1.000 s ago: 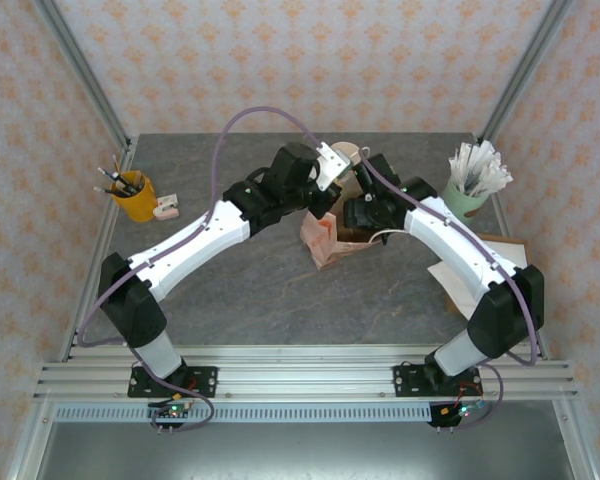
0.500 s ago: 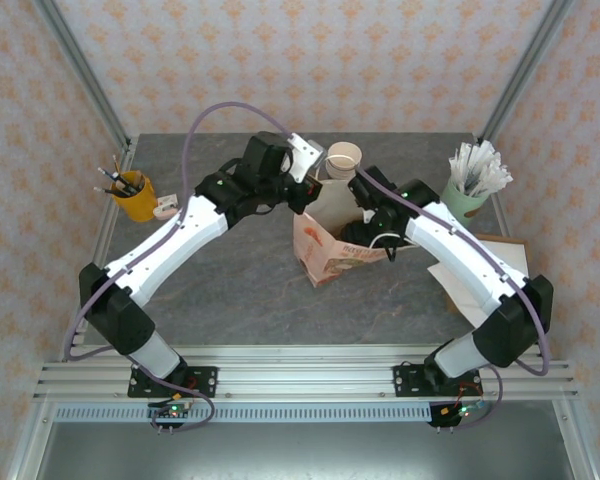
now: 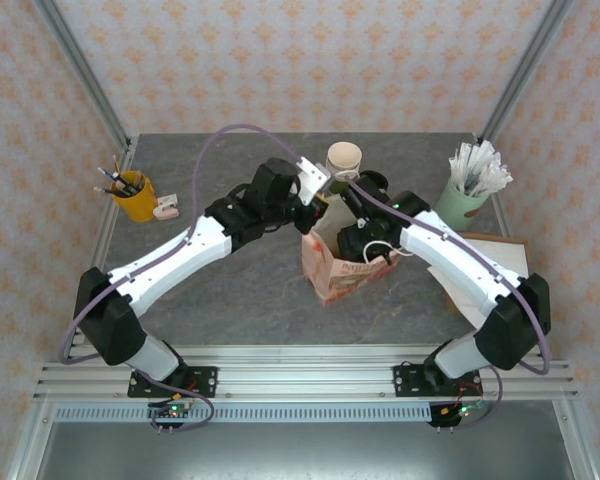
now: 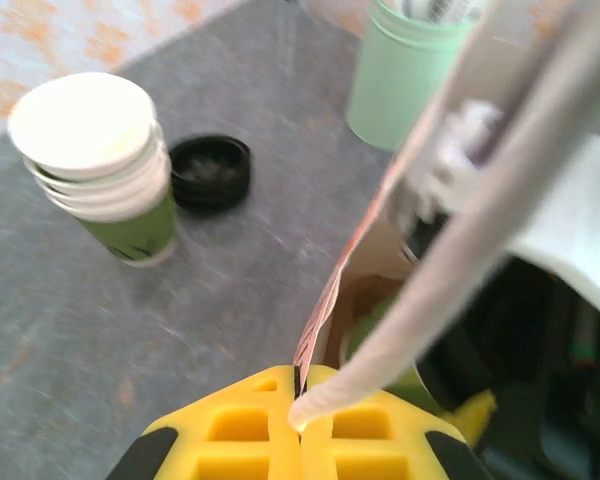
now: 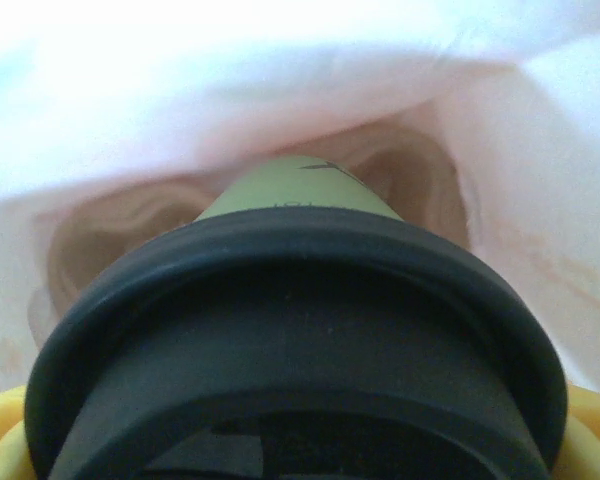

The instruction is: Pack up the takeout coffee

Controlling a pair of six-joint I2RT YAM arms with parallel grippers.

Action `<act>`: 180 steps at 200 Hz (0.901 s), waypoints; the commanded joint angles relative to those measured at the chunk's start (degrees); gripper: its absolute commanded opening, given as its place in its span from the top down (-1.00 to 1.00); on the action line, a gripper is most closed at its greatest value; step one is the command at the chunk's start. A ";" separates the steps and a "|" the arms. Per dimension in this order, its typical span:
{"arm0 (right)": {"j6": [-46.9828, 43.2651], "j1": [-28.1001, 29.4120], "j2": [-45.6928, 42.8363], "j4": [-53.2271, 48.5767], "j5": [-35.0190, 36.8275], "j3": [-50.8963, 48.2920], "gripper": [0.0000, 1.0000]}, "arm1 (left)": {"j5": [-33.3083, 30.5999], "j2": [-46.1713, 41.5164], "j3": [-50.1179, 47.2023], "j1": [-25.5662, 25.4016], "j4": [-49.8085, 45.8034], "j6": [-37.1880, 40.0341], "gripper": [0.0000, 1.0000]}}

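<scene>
The takeout coffee (image 5: 295,190) is a green cup under a black lid (image 5: 300,330), held deep inside a pink-printed paper bag (image 3: 345,270). My right gripper (image 3: 358,235) reaches down into the bag's mouth, shut on the cup, with yellow fingertips (image 5: 592,430) showing on either side of the lid. My left gripper (image 4: 302,395) is shut on the bag's rim (image 4: 330,290) and its white rope handle (image 4: 460,230), holding the mouth open from the left. The bag walls (image 5: 130,230) surround the cup on all sides.
A stack of lidless green cups (image 3: 343,158) and a loose black lid (image 4: 211,172) sit just behind the bag. A mint cup of white sticks (image 3: 463,200) stands at the right, with white paper (image 3: 450,275) near it. A yellow pen cup (image 3: 133,195) is at the far left.
The bag has shifted toward the near side and stands more upright. Both arms moved with it, and the right gripper has sunk further into the bag's mouth.
</scene>
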 commanded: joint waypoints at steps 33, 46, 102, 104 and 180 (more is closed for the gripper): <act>-1.99 -0.54 5.83 8.71 5.50 8.84 0.39 | -0.94 6.65 13.00 6.10 6.41 12.76 1.00; -0.25 -0.54 6.46 12.10 6.78 7.36 0.39 | 0.83 7.49 14.10 5.83 5.58 14.39 1.00; 4.19 -3.93 10.77 20.94 12.99 4.49 0.39 | -0.56 5.99 7.27 2.38 7.05 14.55 1.00; 4.15 -4.14 10.73 21.49 12.88 4.39 0.39 | -0.68 5.94 6.97 2.26 6.87 14.81 1.00; 2.86 -6.61 13.23 24.69 6.58 5.30 0.40 | -5.49 6.50 5.79 1.34 10.18 6.96 1.00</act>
